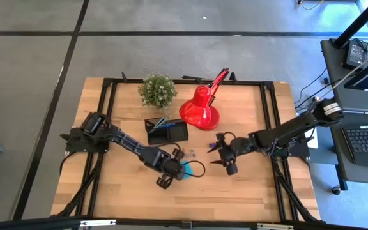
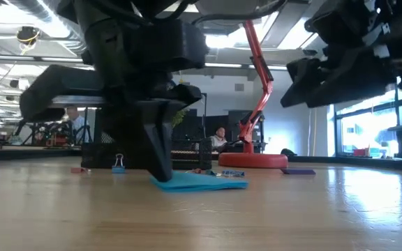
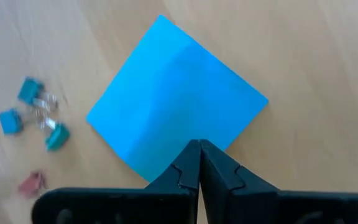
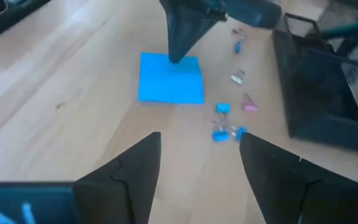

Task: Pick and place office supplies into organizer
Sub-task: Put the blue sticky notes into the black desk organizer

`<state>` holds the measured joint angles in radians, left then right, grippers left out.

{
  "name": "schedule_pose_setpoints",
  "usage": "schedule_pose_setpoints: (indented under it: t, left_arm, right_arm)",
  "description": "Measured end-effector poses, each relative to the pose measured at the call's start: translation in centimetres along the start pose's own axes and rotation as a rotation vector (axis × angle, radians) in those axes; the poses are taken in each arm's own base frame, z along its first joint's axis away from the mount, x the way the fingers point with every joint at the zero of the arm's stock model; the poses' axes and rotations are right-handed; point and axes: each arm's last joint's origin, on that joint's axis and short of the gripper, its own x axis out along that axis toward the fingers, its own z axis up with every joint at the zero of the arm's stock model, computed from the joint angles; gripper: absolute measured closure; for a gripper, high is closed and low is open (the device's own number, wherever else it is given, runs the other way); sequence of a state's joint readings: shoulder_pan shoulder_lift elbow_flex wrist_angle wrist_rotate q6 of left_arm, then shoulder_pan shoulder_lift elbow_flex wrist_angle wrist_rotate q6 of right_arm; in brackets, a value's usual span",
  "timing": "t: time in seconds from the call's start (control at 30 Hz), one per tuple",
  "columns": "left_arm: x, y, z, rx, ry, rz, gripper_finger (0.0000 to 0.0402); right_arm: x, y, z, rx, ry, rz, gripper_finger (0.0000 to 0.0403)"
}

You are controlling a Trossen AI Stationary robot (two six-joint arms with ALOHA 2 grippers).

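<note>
Your left gripper (image 3: 199, 148) is down on the table with its two fingers pressed together, tips at the edge of the blue sticky-note pad (image 3: 176, 102). The pad lies flat on the wood, out in front of the black organizer (image 1: 167, 131). Small clips (image 3: 37, 115) sit just beside the pad. Your right gripper (image 4: 199, 155) hangs near, fingers partly open, holding nothing.

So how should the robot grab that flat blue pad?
By a corner or edge. The pad lies flat on the table, so fingers must straddle its thin edge from above. The left end effector, fingers together, already sits at one edge; the open right end effector waits nearby.
</note>
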<state>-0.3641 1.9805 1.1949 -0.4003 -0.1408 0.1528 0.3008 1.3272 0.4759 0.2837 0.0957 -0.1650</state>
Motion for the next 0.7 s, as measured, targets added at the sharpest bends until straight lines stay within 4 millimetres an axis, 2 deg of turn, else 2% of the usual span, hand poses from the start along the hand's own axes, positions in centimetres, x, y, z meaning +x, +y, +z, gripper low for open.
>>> schedule_pose_setpoints:
  t: [0.13, 0.3, 0.4, 0.53, 0.7]
  left_arm:
    - [1.1, -0.1, 0.3, -0.002, -0.021, 0.003, 0.0400]
    - [1.3, 0.1, 0.7, -0.015, -0.076, 0.017, 0.0400]
    - [1.4, 0.4, 0.8, -0.026, -0.098, 0.013, 0.0400]
    - [1.5, 0.6, 0.7, -0.064, -0.096, 0.006, 0.0399]
    - [1.5, 0.7, 0.8, -0.092, -0.098, 0.011, 0.0400]
  right_arm:
    - [1.5, 0.7, -0.4, -0.017, 0.001, -0.014, 0.0181]
    - [2.9, 1.4, -0.2, -0.055, 0.035, 0.007, 0.0181]
    - [3.9, 2.2, 0.3, -0.131, 0.048, 0.004, 0.0181]
    - [5.3, 3.6, 0.9, -0.284, 0.151, -0.071, 0.0181]
    - [7.1, 5.5, 1.3, -0.391, 0.243, -0.046, 0.0181]
